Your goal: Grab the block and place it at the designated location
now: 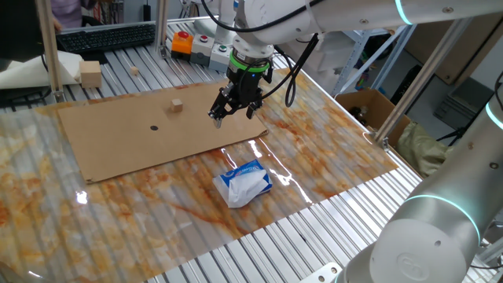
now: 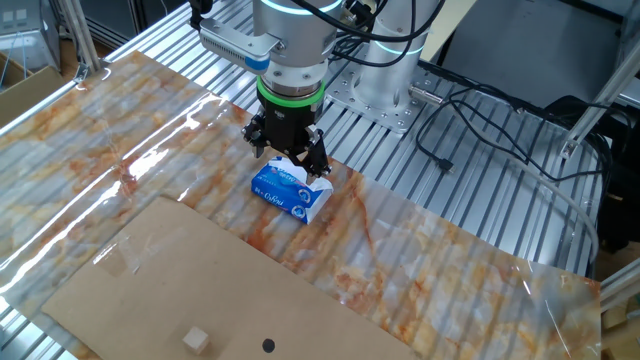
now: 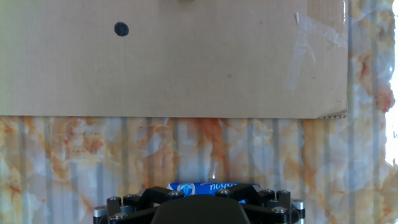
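Observation:
The block (image 1: 177, 104) is a small tan cube that sits on the brown cardboard, a little beyond the black dot (image 1: 154, 127). Both also show in the other fixed view, the block (image 2: 197, 340) just left of the dot (image 2: 268, 346). In the hand view the dot (image 3: 121, 28) is at the top left and the block (image 3: 186, 1) barely shows at the top edge. My gripper (image 1: 233, 114) hangs above the table near the cardboard's right edge, well away from the block. Its fingers are spread and hold nothing. In the other fixed view the gripper (image 2: 288, 160) is over the tissue pack.
A blue-and-white tissue pack (image 1: 244, 183) lies on the marbled sheet below the gripper and shows in the hand view (image 3: 214, 185). A larger pale wooden block (image 1: 90, 73) stands at the back left. Red and orange buttons (image 1: 182, 43) sit behind the arm.

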You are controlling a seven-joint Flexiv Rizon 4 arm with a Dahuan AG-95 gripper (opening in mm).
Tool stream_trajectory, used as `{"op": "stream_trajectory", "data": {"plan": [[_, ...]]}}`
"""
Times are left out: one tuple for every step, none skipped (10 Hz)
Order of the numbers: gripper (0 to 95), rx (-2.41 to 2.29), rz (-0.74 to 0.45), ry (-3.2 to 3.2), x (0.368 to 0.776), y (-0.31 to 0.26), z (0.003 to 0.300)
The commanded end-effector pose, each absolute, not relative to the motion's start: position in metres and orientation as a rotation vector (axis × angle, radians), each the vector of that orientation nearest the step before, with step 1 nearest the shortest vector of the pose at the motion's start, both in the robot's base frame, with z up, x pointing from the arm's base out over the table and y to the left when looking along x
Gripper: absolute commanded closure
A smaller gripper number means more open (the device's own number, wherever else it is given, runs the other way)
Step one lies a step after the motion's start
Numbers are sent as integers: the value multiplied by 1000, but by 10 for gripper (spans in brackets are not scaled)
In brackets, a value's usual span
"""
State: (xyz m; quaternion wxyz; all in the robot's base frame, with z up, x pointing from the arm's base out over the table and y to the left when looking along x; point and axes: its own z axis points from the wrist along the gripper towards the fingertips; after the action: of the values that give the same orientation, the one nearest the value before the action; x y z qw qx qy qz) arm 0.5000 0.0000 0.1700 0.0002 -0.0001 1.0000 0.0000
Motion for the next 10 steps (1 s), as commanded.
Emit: {"op": "stream_trajectory", "data": {"plan": [[0, 0, 0, 3142, 500, 0, 170], [950, 403, 28, 3102, 510, -2, 172], [950, 427, 27, 3097, 516, -4, 171], [950, 431, 27, 3096, 518, -4, 170], [950, 431, 27, 3096, 519, -3, 169], [950, 423, 25, 3096, 520, -3, 167], [950, 418, 23, 3092, 526, -3, 165], [950, 413, 23, 3092, 533, -5, 163], [950, 408, 23, 3092, 536, -6, 162], [950, 382, 21, 3095, 547, -9, 161]]}}
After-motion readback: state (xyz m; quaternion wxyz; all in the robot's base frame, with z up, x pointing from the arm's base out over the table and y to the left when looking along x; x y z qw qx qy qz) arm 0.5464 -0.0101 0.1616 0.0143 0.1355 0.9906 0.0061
